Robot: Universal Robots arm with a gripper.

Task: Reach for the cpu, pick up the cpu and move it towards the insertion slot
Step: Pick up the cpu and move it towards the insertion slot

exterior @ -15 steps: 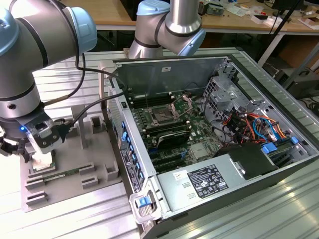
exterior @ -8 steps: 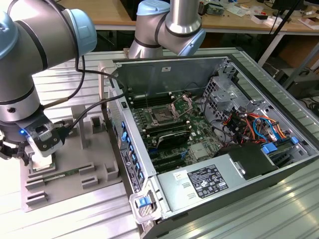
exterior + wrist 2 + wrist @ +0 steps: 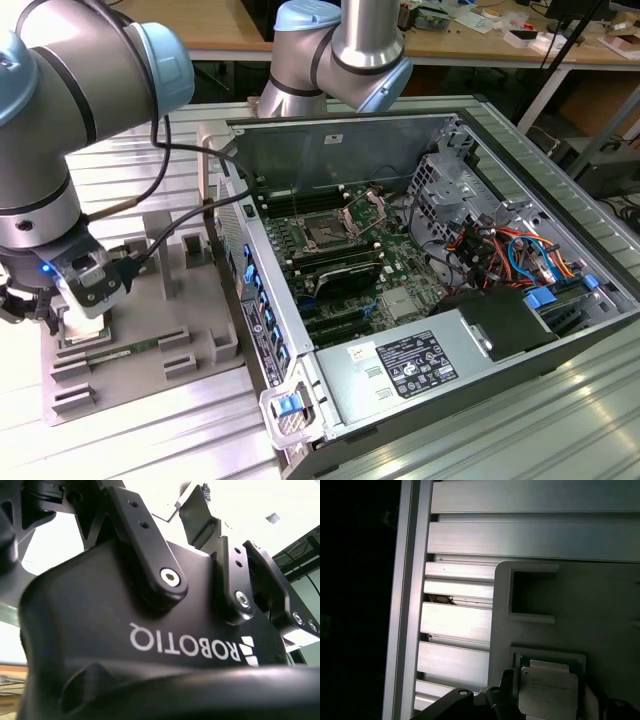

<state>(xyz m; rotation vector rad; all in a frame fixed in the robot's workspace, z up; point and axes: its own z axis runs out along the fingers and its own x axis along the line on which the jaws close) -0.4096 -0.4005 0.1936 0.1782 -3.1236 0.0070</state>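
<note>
The grey-and-blue jointed robot arm [image 3: 60, 130] hangs low at the exterior view's left, its black gripper [image 3: 28, 305] down over a grey moulded parts tray [image 3: 175, 300] that lies on the ribbed aluminium desk [image 3: 150, 430]. In the first wrist view the small flat square cpu with its pale silver metal top [image 3: 547, 692] sits in a shallow square recess of that tray [image 3: 600, 610], directly under the gripper [image 3: 547, 709]. The dark fingers [image 3: 509, 700] stand apart, one on either side of the chip, with a thin strip of grey tray showing between them and its edges; they have hold of nothing. A long thin green memory stick [image 3: 120, 352] lies in the same tray, just beside the gripper. An open silver-walled computer case [image 3: 350, 125] sits on the desk at the exterior view's right of the tray. On its green motherboard lies the insertion slot, a small square dark socket [image 3: 326, 236], with its shiny metal bracket [image 3: 365, 208] tilted up next to it; the socket is well apart from the cpu.
</note>
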